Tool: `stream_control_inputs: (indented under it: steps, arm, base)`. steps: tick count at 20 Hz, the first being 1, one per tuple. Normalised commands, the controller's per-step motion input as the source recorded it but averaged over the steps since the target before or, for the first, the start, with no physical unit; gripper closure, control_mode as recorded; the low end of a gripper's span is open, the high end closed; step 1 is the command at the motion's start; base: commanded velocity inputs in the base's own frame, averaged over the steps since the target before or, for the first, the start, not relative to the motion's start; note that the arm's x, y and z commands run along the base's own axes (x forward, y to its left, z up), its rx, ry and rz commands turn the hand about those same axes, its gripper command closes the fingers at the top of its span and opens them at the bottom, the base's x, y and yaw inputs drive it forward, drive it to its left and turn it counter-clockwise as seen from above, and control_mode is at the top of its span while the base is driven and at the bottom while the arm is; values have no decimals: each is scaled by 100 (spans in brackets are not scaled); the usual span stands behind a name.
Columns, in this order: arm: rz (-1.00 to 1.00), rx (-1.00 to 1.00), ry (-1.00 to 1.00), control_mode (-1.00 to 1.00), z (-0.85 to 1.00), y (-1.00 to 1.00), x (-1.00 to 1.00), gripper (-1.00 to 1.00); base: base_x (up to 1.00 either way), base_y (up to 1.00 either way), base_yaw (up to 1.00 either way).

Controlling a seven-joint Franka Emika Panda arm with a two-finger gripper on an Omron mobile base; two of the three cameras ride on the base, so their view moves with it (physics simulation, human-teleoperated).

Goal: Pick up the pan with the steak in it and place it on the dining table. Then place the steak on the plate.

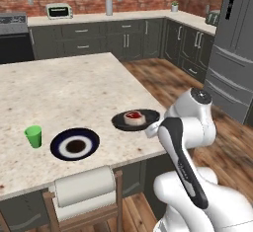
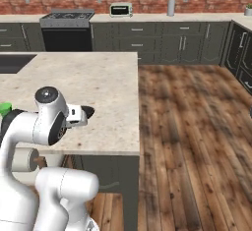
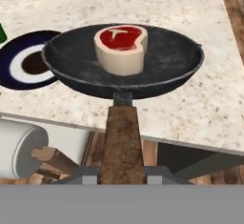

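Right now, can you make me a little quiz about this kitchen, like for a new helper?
1. True or false: the steak lies on the plate.
2. The gripper is shut on the pan's: A) rim B) handle C) steak
3. What colour is the cup beside the plate?

Key: 1 false, it sits in the pan. 2 B. 3 green.

No readable text, labels or signs.
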Motion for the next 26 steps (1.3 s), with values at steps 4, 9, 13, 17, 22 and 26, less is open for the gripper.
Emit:
stream_control_inputs:
  steps: [4, 9, 13, 17, 22, 26]
  arm:
    - [9, 0, -1, -100, -48, 1, 68, 100]
    - [5, -2, -6, -100, -46, 0, 50, 100]
    - [1, -4, -7, -100, -43, 0, 33, 100]
    - [0, -6, -4, -100, -44, 2, 29, 100]
    - [0, -5, -5, -100, -41, 4, 31, 100]
    - [0, -2, -3, -100, -26, 0, 8, 100]
  base:
    - [0, 0, 0]
    - [0, 0, 0]
    - [0, 0, 0]
    - [0, 0, 0]
    - [0, 0, 0]
    - [0, 0, 0]
